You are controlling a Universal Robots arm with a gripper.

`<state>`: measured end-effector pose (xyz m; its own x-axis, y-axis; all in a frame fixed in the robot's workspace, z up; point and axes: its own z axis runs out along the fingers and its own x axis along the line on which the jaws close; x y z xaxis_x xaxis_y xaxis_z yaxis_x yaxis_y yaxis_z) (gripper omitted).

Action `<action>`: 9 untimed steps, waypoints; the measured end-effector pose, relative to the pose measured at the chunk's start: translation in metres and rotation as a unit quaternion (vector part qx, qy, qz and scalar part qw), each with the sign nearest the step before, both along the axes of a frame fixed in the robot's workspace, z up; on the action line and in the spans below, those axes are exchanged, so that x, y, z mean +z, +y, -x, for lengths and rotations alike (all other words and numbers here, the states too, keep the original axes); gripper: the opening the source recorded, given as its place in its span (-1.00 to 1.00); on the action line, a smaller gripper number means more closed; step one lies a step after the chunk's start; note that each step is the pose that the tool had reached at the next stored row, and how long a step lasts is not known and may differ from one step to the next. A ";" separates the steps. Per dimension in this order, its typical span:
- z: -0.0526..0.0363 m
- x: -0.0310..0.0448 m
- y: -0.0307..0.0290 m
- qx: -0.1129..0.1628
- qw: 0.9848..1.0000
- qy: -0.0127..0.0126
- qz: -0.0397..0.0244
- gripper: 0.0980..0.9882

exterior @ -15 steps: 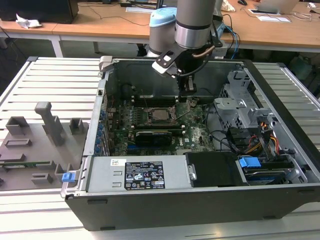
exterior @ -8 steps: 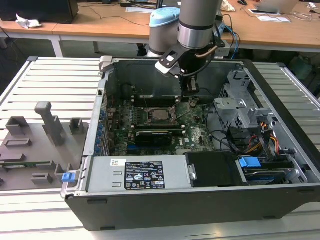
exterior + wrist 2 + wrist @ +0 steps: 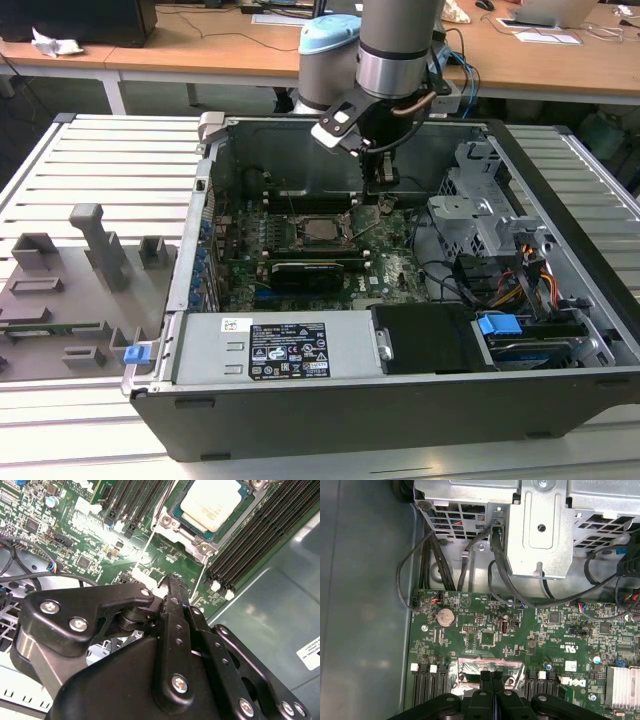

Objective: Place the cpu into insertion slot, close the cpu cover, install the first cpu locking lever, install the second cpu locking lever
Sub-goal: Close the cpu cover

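The cpu (image 3: 212,502), a pale silvery square chip, lies in the socket on the green motherboard (image 3: 395,265). The cpu cover (image 3: 176,514), a thin silvery frame, lies flat around it. Thin wire locking levers (image 3: 149,545) stick out, released, at the socket's sides. One lever (image 3: 200,577) ends close to my gripper's tips. My gripper (image 3: 172,580) hovers low over the board just beside the socket's corner, black fingers (image 3: 485,680) pressed together. No lever is caught between them. In the exterior view the gripper (image 3: 380,188) hangs at the exterior view's right of the cpu (image 3: 322,228).
The open case wall (image 3: 300,160) stands behind the socket. Memory slots (image 3: 250,545) flank the socket. A metal drive cage (image 3: 475,205) with cables rises at the exterior view's right. A black graphics card (image 3: 310,272) and the power supply (image 3: 280,350) lie nearer the front.
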<state>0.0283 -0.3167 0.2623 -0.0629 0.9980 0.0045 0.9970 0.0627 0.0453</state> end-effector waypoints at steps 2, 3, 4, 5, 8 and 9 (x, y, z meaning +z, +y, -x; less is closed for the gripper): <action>-0.0026 -0.0002 0.0000 0.000 1.000 0.000 0.000 -0.98; -0.0039 -0.0003 0.0000 0.000 1.000 0.000 0.000 -0.98; -0.0051 -0.0004 0.0000 0.000 1.000 0.000 0.000 -0.98; -0.0061 -0.0005 0.0000 0.000 1.000 0.000 0.000 -0.98; -0.0076 -0.0006 0.0000 0.000 1.000 0.000 0.000 -0.98; -0.0080 -0.0006 0.0000 0.000 1.000 0.000 0.000 -0.98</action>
<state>0.0363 -0.3167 0.2617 -0.0628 0.9980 0.0042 0.9971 0.0626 0.0443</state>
